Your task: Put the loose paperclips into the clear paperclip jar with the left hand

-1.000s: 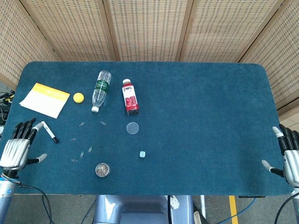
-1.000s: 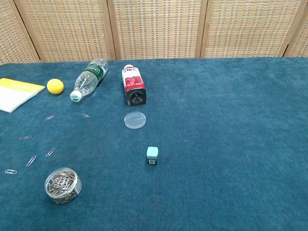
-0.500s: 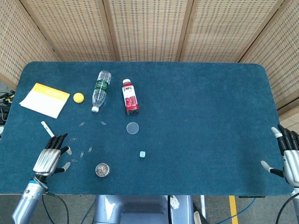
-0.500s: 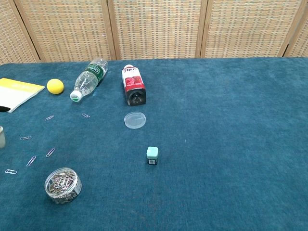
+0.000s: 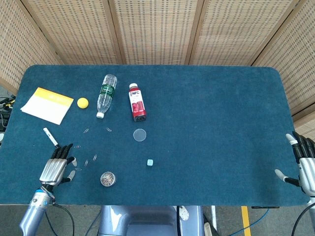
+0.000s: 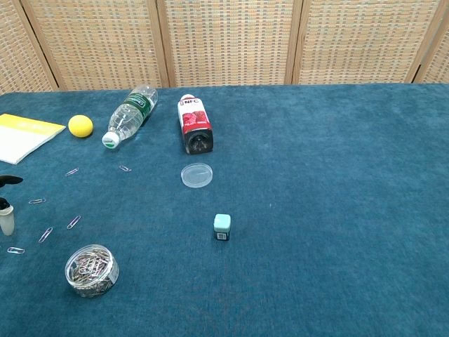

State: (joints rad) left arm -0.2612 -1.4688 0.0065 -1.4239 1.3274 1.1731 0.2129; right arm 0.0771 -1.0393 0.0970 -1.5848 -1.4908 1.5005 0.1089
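The clear paperclip jar stands uncapped near the front edge and holds several clips. Loose paperclips lie on the cloth to its left and behind it, among them one, a pair and one closest to my hand. My left hand hovers palm down just left of these clips, fingers apart, holding nothing. Only parts of two fingers show at the chest view's left edge. My right hand hovers open at the table's far right front.
The jar's round clear lid lies mid-table. Behind it lie a red juice bottle and a water bottle. A yellow ball, a yellow notepad, a white pen and a small teal cube are also on the cloth.
My left hand has moved in from the table's left edge to beside the loose clips. The right hand has not moved.
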